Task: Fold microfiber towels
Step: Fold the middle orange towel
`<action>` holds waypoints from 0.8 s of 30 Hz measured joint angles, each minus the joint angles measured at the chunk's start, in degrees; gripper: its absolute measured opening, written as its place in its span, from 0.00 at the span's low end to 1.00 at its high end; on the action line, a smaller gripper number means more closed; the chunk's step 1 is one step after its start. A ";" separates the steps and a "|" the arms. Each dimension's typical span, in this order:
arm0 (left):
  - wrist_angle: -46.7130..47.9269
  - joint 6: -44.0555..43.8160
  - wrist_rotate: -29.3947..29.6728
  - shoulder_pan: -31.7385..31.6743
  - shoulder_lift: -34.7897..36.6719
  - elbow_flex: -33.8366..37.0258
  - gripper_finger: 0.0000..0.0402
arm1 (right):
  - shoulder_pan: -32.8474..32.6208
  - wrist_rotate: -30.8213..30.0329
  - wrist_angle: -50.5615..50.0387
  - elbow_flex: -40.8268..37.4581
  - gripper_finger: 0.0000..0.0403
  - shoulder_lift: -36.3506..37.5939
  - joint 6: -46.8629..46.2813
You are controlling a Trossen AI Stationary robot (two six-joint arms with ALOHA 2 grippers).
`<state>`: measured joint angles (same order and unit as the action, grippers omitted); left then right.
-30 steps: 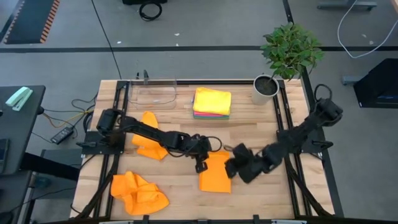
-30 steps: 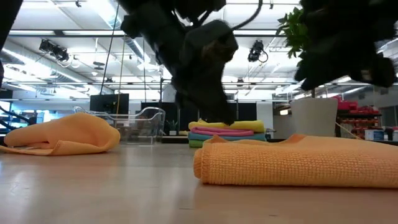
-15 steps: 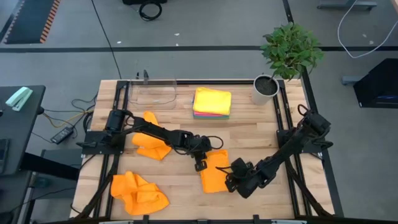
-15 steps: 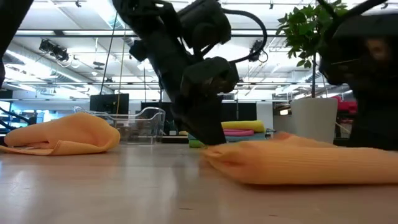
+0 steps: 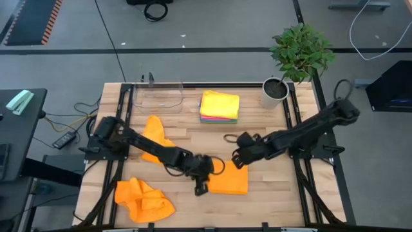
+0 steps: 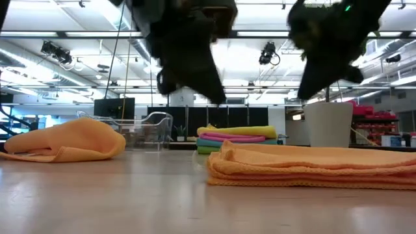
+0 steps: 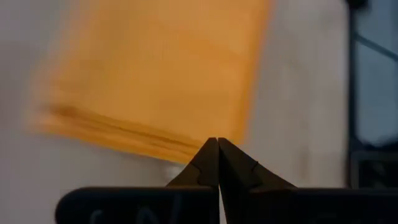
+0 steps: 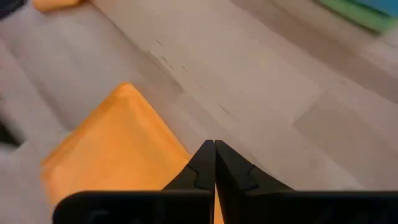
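Three loose orange towels on the bench [image 5: 257,129]: folded towel [image 5: 230,180] near the middle, crumpled towel [image 5: 143,199] near left, third towel [image 5: 154,132] farther left. One towel stack [image 5: 219,106] far middle. Left gripper [image 5: 198,189] and right gripper [image 5: 239,159] pressed together, empty, beside folded towel.

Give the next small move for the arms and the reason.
Probably lift both arms clear of the folded orange towel. It lies flat in neat layers on the table, and the left gripper and right gripper are both shut, empty, above it. Two crumpled orange towels wait on the left.
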<state>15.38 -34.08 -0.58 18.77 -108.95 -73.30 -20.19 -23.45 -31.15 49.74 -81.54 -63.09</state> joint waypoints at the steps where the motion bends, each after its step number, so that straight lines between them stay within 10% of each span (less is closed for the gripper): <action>1: 0.99 -0.84 2.78 -0.27 1.28 0.00 0.02 | -0.48 0.00 -1.63 0.02 0.02 1.89 -1.38; 9: 6.94 -5.24 9.38 -2.45 5.67 0.32 0.16 | -10.69 -0.77 -7.75 0.04 0.03 9.67 -12.27; 14: 5.24 -4.55 -0.06 -6.75 4.03 0.17 0.29 | -12.02 1.90 -8.89 -3.55 0.03 9.64 -22.00; 24: 0.15 -12.52 -1.94 -10.15 1.05 5.20 0.65 | -12.34 4.31 26.03 -24.35 0.31 9.32 -31.03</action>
<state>15.52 -46.59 -2.52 8.62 -107.90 -68.10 -32.53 -19.14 -5.12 25.38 -72.22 -94.13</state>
